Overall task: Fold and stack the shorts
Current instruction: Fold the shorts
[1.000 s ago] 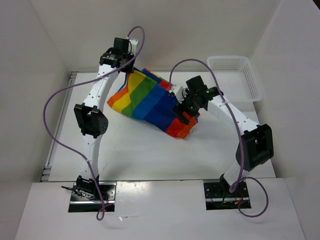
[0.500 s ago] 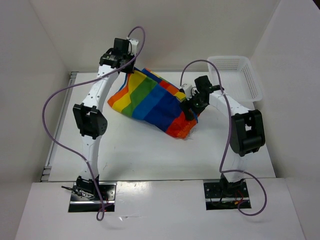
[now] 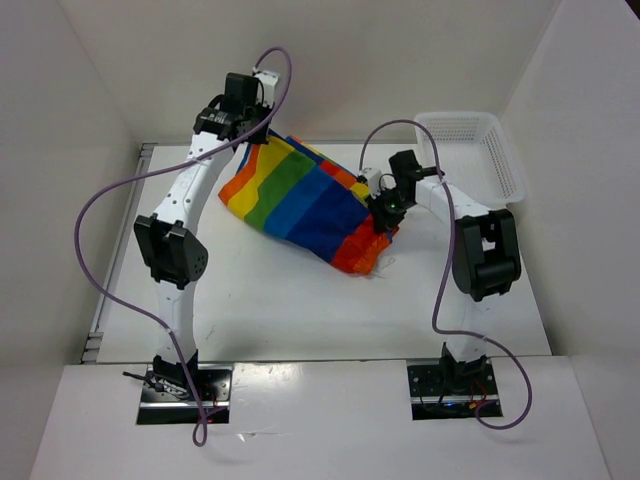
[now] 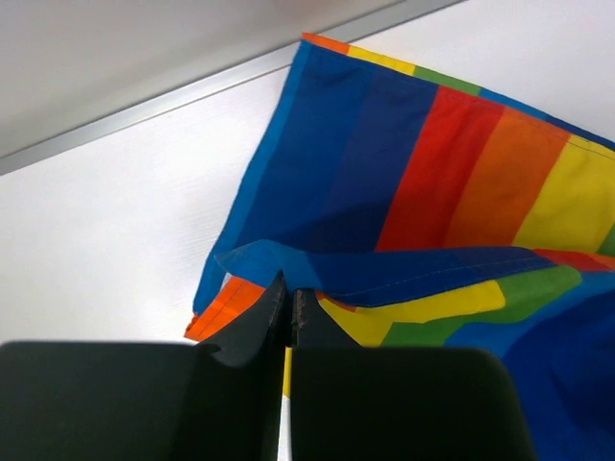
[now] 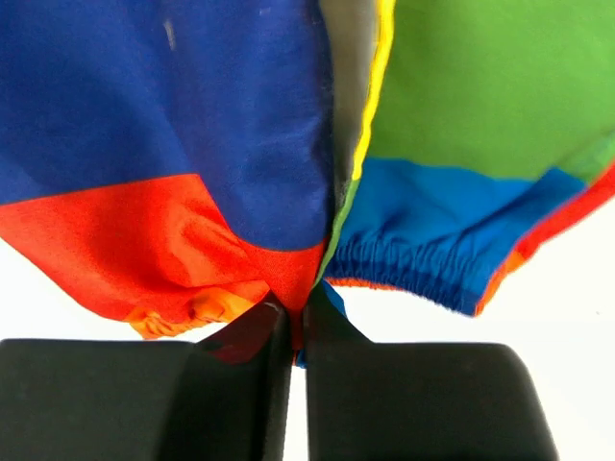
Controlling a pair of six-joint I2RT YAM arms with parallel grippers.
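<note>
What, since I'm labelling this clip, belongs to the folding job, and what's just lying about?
In the job:
rainbow shorts
left gripper, shut on their edge
right gripper, shut on their hem

Lying about:
white mesh basket

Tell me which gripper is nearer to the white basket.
Right. The right gripper pinches the shorts near the basket; the left gripper pinches their opposite end.

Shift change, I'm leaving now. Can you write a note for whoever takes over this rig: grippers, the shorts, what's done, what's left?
Left gripper: shut on the rainbow-striped fabric shorts, far-left edge.
Right gripper: shut on their right end.
Shorts are spread between both over the white table.
Done: both ends gripped.
Left: fold and stack.
White plastic mesh basket: far right.
</note>
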